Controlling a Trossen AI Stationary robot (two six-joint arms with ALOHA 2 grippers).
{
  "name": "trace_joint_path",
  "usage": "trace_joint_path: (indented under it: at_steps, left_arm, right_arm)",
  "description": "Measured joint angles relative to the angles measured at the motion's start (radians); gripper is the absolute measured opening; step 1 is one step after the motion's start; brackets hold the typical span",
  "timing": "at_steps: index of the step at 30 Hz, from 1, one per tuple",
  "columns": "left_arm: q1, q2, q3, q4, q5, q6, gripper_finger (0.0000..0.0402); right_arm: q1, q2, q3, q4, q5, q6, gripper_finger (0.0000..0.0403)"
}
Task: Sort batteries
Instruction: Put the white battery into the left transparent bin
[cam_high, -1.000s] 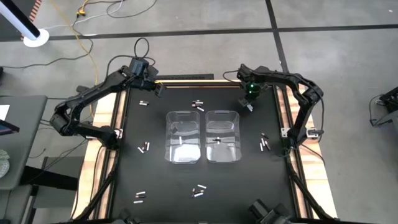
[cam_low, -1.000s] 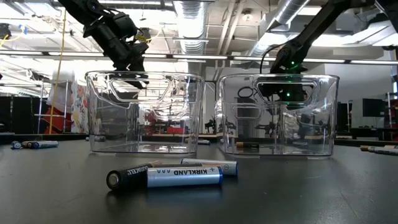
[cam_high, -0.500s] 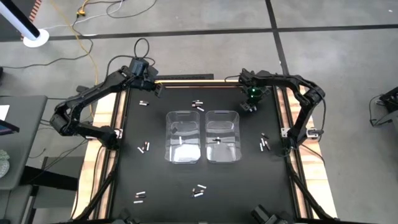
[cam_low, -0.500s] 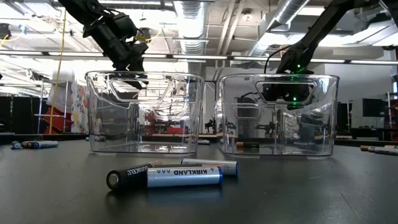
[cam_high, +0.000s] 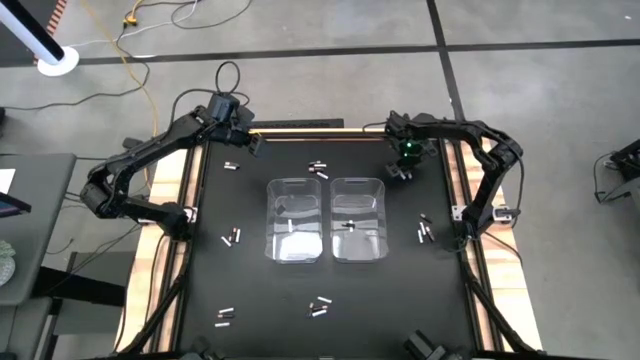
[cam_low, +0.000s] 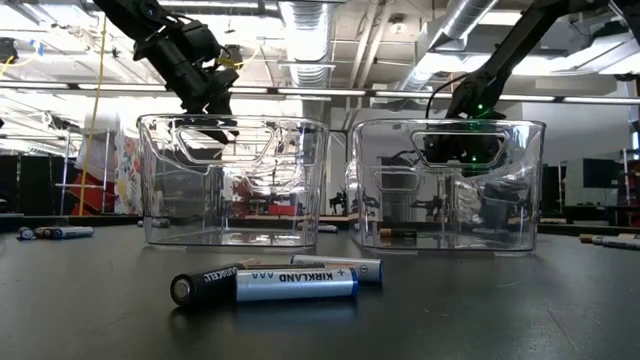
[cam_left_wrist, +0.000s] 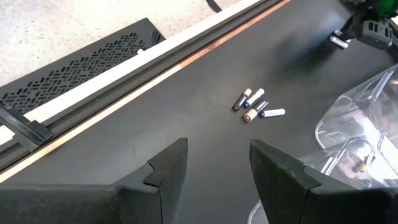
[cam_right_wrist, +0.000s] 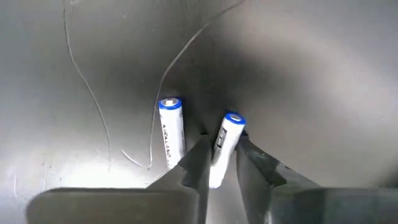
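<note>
My right gripper (cam_right_wrist: 219, 167) is down at the black table (cam_high: 250, 300), at its far edge beyond the right clear plastic bin (cam_high: 358, 219), its fingers closing on a slim white battery with a blue end (cam_right_wrist: 225, 142); a second one (cam_right_wrist: 170, 130) lies just beside it. My left gripper (cam_left_wrist: 214, 165) hangs open near the far left corner. Other batteries lie scattered around both bins.

Overhead ceiling lights (cam_low: 300, 18) are glaring in the low view. Reflections are streaking the clear bins (cam_low: 235, 180). The table (cam_right_wrist: 323, 68) is shining grey beside a soft shadow.
</note>
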Motion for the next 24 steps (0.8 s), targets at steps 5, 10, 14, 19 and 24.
trace_joint_path:
  at_steps: [5,10,14,19,24]
  left_arm:
    - [0.000,0.000,0.000,-0.008,0.000,0.000,0.0169]
    - [0.000,0.000,0.000,-0.011,0.000,0.000,0.0169]
    - [0.000,0.000,0.000,-0.014,0.000,0.000,0.0169]
    - [0.000,0.000,0.000,-0.014,0.000,0.000,0.0169]
    - [0.000,0.000,0.000,-0.020,0.000,0.000,0.0169]
  right_arm:
    - [0.001,0.000,-0.001,-0.006,-0.009,-0.001,0.0043]
    - [0.001,-0.001,-0.001,-0.008,-0.018,-0.005,0.0018]
    - [0.001,0.000,0.008,-0.023,-0.021,-0.009,0.0019]
    - [0.001,-0.012,0.040,-0.075,-0.029,-0.010,0.0021]
    - [0.000,-0.107,0.054,-0.071,-0.036,-0.009,0.0021]
